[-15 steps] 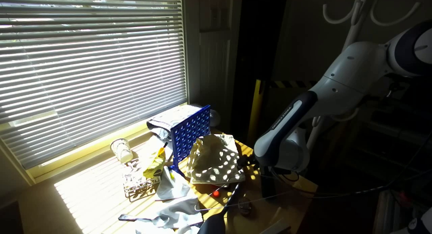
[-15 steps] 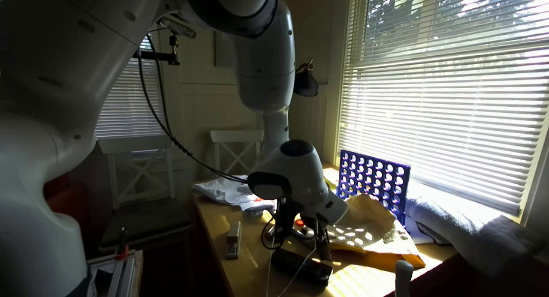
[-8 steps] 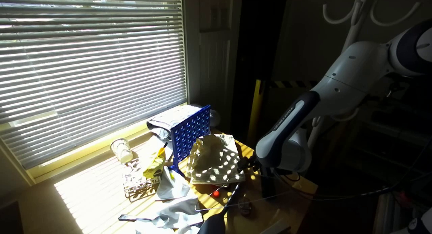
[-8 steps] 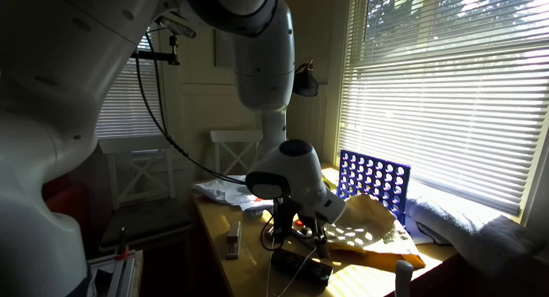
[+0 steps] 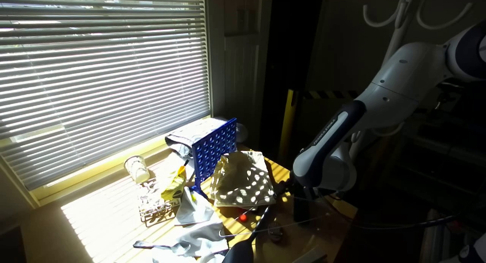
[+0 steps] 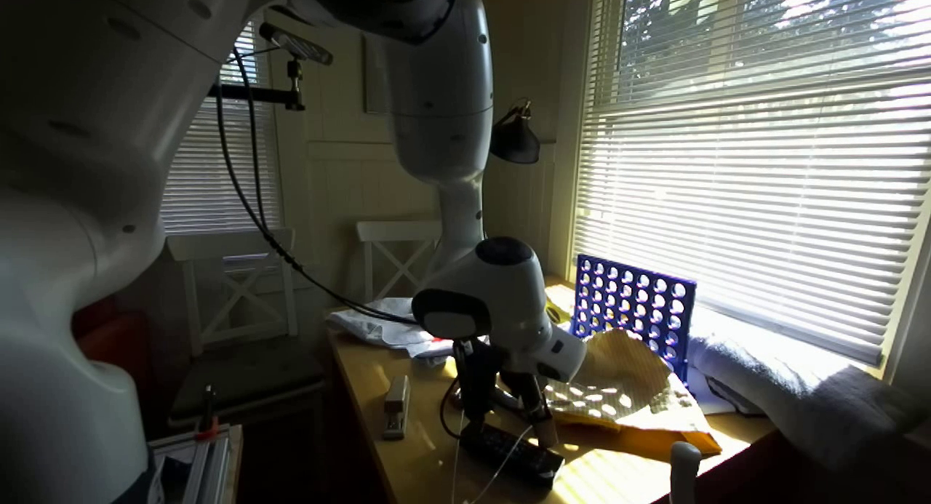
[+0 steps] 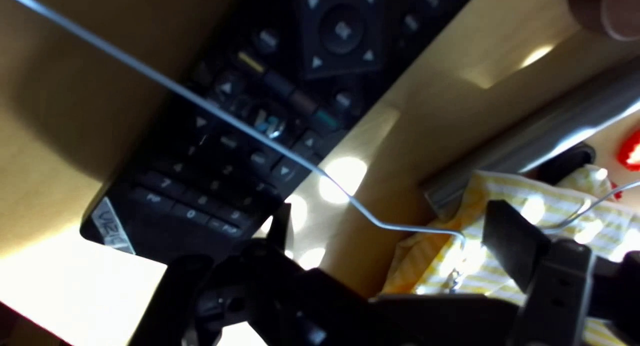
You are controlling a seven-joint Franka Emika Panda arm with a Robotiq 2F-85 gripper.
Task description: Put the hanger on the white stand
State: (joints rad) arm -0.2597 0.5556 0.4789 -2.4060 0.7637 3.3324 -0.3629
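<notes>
Pointing down over a light brown table (image 6: 425, 457), the gripper (image 7: 392, 231) has its two dark fingers (image 7: 515, 242) spread, with a gap between them. Seen from the wrist view, the twisted neck of the hanger (image 7: 275, 145), a pale, thin wire frame, shows inside that gap, nearer one finger than the other. One of its shoulders runs out past the fingers and crosses over a black remote control (image 7: 200, 154), which lies beneath and to one side of the gripper. The other shoulder appears on the far side of the nearer finger (the stretch behind that finger is hidden, so whether they touch cannot be told). Just beyond that finger, a yellow-and-white striped cloth (image 7: 555, 198) lies beside a shiny metal bar (image 7: 530, 136).

On the side away from the cloth, in an exterior view, a stapler (image 6: 397, 398) rests near the gripper. Past the cloth, in both exterior views, stands an upright blue grid (image 6: 633, 308) with round holes, and behind it hang white window blinds (image 6: 749, 198). Well apart from the gripper, in an exterior view, the white stand (image 5: 395, 35) rises behind the robot arm (image 5: 395, 88), with curved hooks at its top.
</notes>
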